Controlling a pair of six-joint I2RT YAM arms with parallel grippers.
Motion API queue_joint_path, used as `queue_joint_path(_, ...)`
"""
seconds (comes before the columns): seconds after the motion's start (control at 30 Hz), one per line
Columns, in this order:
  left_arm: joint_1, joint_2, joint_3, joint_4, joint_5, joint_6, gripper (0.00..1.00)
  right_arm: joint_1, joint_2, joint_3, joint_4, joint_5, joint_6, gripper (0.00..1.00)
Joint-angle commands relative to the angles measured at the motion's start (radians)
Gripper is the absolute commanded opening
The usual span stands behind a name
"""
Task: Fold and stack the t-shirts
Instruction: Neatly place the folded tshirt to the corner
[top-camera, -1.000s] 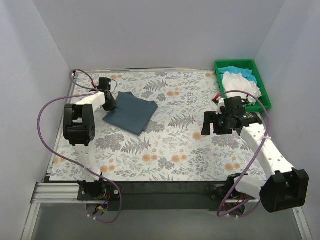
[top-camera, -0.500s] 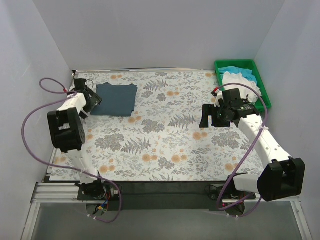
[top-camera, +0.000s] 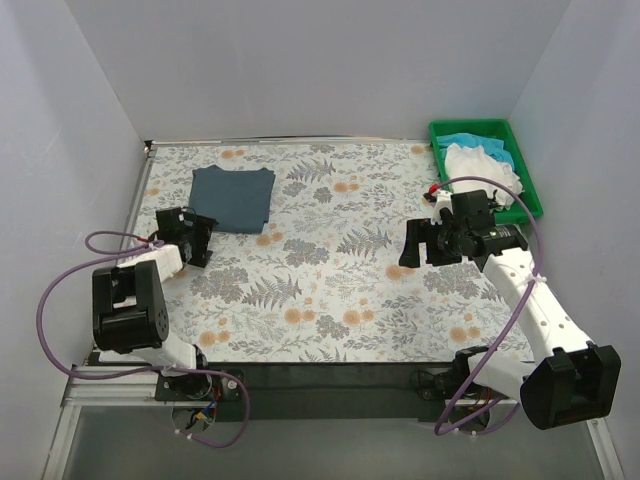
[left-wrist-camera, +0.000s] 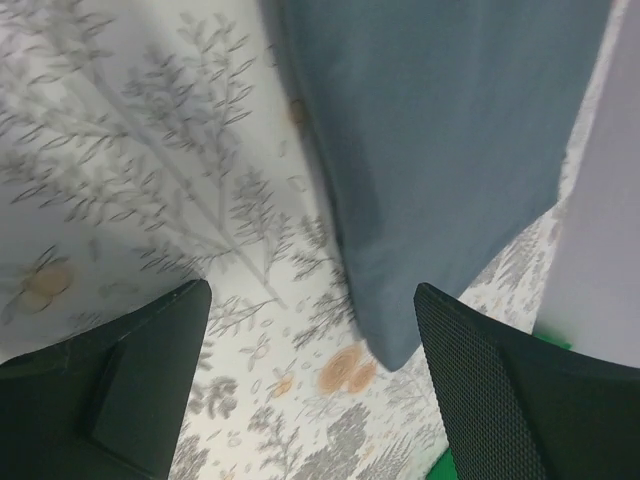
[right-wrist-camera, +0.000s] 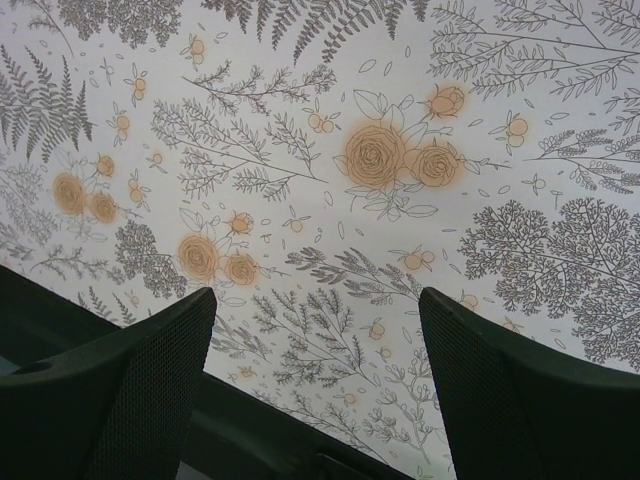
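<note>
The dark slate t-shirt (top-camera: 233, 198) lies folded flat at the back left of the floral table; in the left wrist view its near corner (left-wrist-camera: 440, 130) hangs between my fingers' line of sight. My left gripper (top-camera: 196, 240) (left-wrist-camera: 310, 330) hovers just in front of that shirt, open, holding nothing. The white t-shirt (top-camera: 481, 166) and the turquoise t-shirt (top-camera: 461, 141) lie crumpled in the green tray (top-camera: 529, 192) at the back right. Left of the tray my right gripper (top-camera: 416, 243) (right-wrist-camera: 315, 330) hangs open over bare cloth, empty.
A floral cloth (top-camera: 340, 290) covers the table. White walls close in the left, back and right sides. The left arm's purple cable (top-camera: 60, 280) loops out past the table's left edge. The table's dark front rail (top-camera: 330, 375) runs between the arm bases.
My left gripper opened and let go of the dark shirt, which swung round to lie square at the back left. The left arm drew back toward me. The right arm barely shifted.
</note>
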Motion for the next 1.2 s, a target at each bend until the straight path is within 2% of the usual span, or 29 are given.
queue_joint_path(0.0, -0.021, 0.066, -0.001, 0.209, 0.028, -0.086, 0.76, -0.002, -0.031, -0.013, 0.019, -0.023, -0.023, 0.74)
queue_joint_path(0.37, -0.083, 0.26, 0.034, 0.305, 0.017, -0.144, 0.71, -0.002, -0.037, 0.0, 0.017, 0.012, -0.021, 0.74)
queue_joint_path(0.47, -0.086, 0.29, 0.044, 0.315, 0.012, -0.158, 0.6, -0.002, -0.029, 0.004, 0.016, 0.019, -0.021, 0.74)
queue_joint_path(0.5, -0.086, 0.298, 0.048, 0.318, 0.012, -0.164, 0.48, -0.001, -0.025, 0.007, 0.016, 0.021, -0.021, 0.74)
queue_joint_path(0.6, -0.084, 0.321, 0.067, 0.319, -0.006, -0.172, 0.29, -0.002, -0.017, 0.01, 0.017, 0.024, -0.02, 0.74)
queue_joint_path(0.63, -0.084, 0.327, 0.074, 0.319, -0.009, -0.172, 0.15, -0.002, -0.014, 0.01, 0.017, 0.027, -0.021, 0.74)
queue_joint_path(0.73, -0.078, 0.347, 0.103, 0.313, -0.034, -0.179, 0.0, -0.001, -0.003, 0.009, 0.016, 0.038, -0.024, 0.74)
queue_joint_path(0.87, -0.043, 0.344, 0.109, 0.339, -0.086, -0.224, 0.0, -0.002, 0.007, 0.013, 0.013, 0.053, -0.041, 0.74)
queue_joint_path(1.0, 0.04, 0.353, 0.132, 0.365, -0.103, -0.254, 0.0, -0.002, 0.027, 0.035, 0.01, 0.07, -0.058, 0.74)
queue_joint_path(1.17, 0.123, 0.439, 0.259, 0.338, -0.083, -0.241, 0.0, -0.002, 0.072, 0.076, 0.005, 0.078, -0.066, 0.74)
